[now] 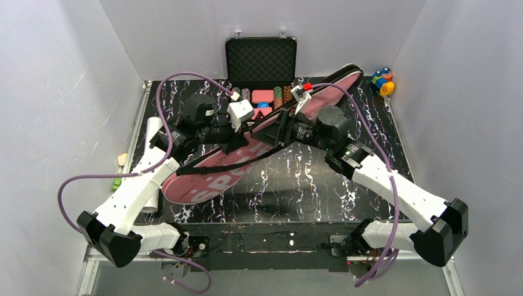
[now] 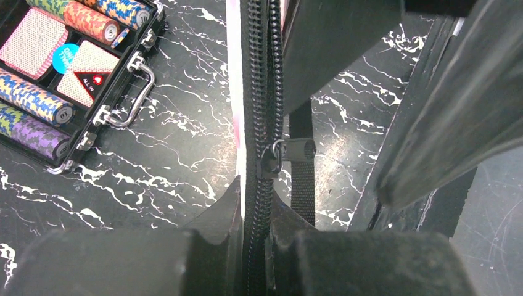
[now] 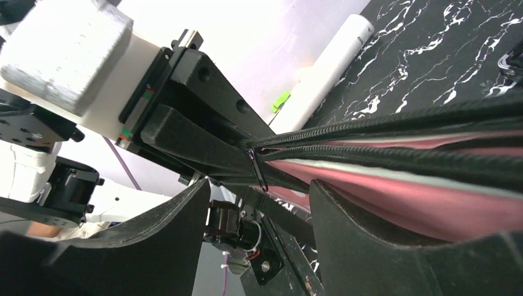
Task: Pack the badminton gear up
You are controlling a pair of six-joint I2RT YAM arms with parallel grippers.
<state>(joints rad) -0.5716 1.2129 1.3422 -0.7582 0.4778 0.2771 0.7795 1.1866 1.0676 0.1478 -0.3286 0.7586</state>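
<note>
The pink cover [image 1: 210, 179] lettered "SPORT" is held up slantwise above the black marbled table [image 1: 308, 185], its black strap [image 1: 228, 165] draped over it. My left gripper [image 1: 237, 139] is shut on the cover's black zip edge [image 2: 256, 92], just behind the zip slider [image 2: 271, 154]. My right gripper [image 3: 260, 185] stands open, facing the left one from the other side. The thin zip pull [image 3: 258, 169] hangs just above the gap between its fingers [image 3: 154, 240]. The cover's mouth gapes, showing pink lining [image 3: 432, 197]. A long white tube [image 1: 150, 209] lies partly under the left arm.
An open black case of poker chips [image 1: 260, 61] stands at the back of the table, close to the left gripper [image 2: 256, 185]. A small multicoloured toy [image 1: 382, 80] sits at the back right corner. White walls close in three sides.
</note>
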